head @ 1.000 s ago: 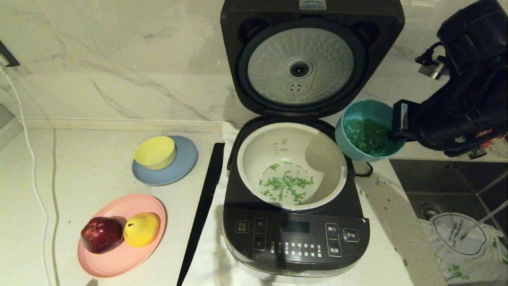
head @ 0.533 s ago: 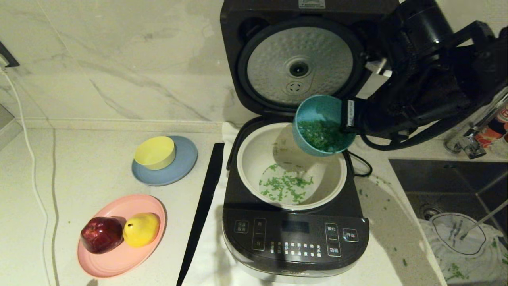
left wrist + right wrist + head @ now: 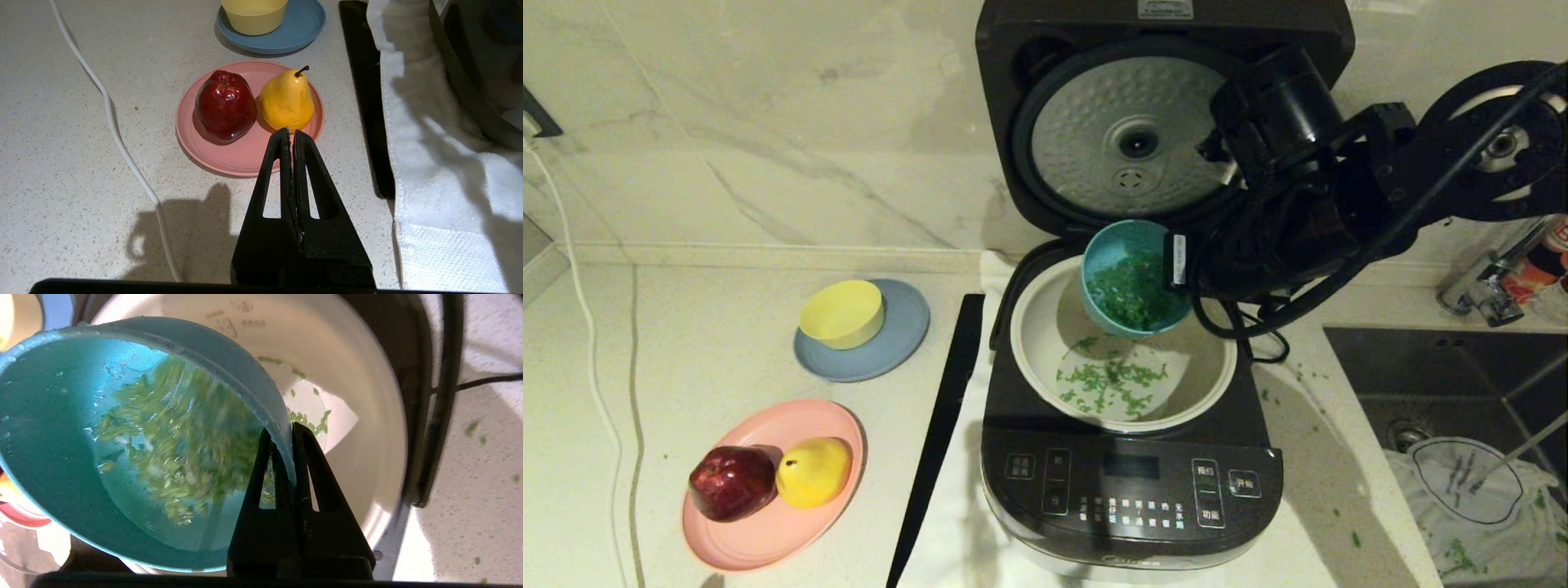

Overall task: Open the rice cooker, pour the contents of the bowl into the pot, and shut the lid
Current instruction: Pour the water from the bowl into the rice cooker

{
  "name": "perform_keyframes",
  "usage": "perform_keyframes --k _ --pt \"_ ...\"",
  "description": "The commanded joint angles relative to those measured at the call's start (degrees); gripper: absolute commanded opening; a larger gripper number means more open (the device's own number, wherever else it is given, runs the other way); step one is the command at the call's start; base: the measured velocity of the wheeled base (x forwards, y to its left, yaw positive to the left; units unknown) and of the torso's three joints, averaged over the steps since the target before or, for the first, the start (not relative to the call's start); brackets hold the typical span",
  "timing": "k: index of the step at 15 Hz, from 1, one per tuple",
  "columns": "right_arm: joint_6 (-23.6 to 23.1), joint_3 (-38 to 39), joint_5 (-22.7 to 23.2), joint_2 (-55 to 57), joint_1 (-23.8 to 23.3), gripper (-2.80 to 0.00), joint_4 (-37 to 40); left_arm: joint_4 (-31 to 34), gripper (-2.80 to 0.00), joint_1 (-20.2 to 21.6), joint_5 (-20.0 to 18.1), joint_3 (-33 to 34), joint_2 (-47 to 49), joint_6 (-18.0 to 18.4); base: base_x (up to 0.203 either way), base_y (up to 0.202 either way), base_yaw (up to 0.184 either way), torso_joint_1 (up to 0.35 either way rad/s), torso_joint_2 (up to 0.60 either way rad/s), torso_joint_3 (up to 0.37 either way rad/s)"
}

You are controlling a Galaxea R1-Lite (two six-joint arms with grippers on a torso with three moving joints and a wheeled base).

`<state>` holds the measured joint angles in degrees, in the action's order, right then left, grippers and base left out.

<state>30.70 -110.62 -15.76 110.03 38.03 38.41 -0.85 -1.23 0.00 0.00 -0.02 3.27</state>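
The dark grey rice cooker [image 3: 1131, 498] stands with its lid [image 3: 1139, 135] raised, the dimpled silver disc facing me. My right gripper [image 3: 1178, 260] [image 3: 282, 430] is shut on the rim of the teal bowl [image 3: 1131, 278] [image 3: 53, 428], which is tipped over the white pot [image 3: 1205, 367] [image 3: 367, 428]. Wet chopped green contents [image 3: 1131, 290] [image 3: 179, 441] cling inside the bowl, and more green bits [image 3: 1111, 384] lie on the pot's floor. My left gripper [image 3: 291, 131] hovers shut and empty over the counter, near a pink plate.
A pink plate [image 3: 768, 531] carries a red apple [image 3: 733, 482] and a yellow pear [image 3: 814, 471]. A yellow bowl [image 3: 843, 313] sits on a grey-blue plate [image 3: 907, 327]. A black strip [image 3: 939, 433] lies left of the cooker. A sink [image 3: 1462, 384] lies to the right, and a white cable [image 3: 588, 343] runs along the left.
My right arm has carried the bowl leftwards from beside the cooker to above the pot, tipping it further towards the pot.
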Motion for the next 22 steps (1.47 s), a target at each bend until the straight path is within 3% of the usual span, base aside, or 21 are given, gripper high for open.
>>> perform_keyframes --k 1,3,7,13,19,22 --pt "0.5 0.2 -1.3 1.1 0.9 -2.8 0.2 0.0 -2.8 0.1 0.0 0.5 -0.2 0.0 0.0 0.0 0.0 0.0 0.0 0.0" --pt "0.7 0.4 -5.7 1.6 2.2 -2.8 -0.2 0.0 -2.8 0.0 0.0 0.5 -0.2 0.0 0.0 0.0 0.0 0.0 0.0 0.0" --pt "0.6 5.3 -12.4 1.7 4.4 -2.8 -9.3 0.0 -2.8 0.0 0.0 0.5 -0.2 0.0 0.0 0.0 0.0 0.0 0.0 0.0" --pt "-1.8 14.6 -18.8 1.0 6.4 -2.8 -22.6 0.0 -2.8 0.0 0.0 0.5 -0.2 0.1 0.0 0.0 0.0 0.0 0.0 0.0" --pt "-11.8 28.0 -23.4 -0.9 7.9 -2.8 -46.2 0.0 -2.8 0.0 0.0 0.5 -0.2 0.0 0.0 0.0 0.0 0.0 0.0 0.0" --pt "-19.0 35.5 -24.5 -0.4 8.2 -2.8 -62.6 0.1 -2.8 0.0 0.0 0.5 -0.2 0.0 0.0 0.0 0.0 0.0 0.0 0.0"
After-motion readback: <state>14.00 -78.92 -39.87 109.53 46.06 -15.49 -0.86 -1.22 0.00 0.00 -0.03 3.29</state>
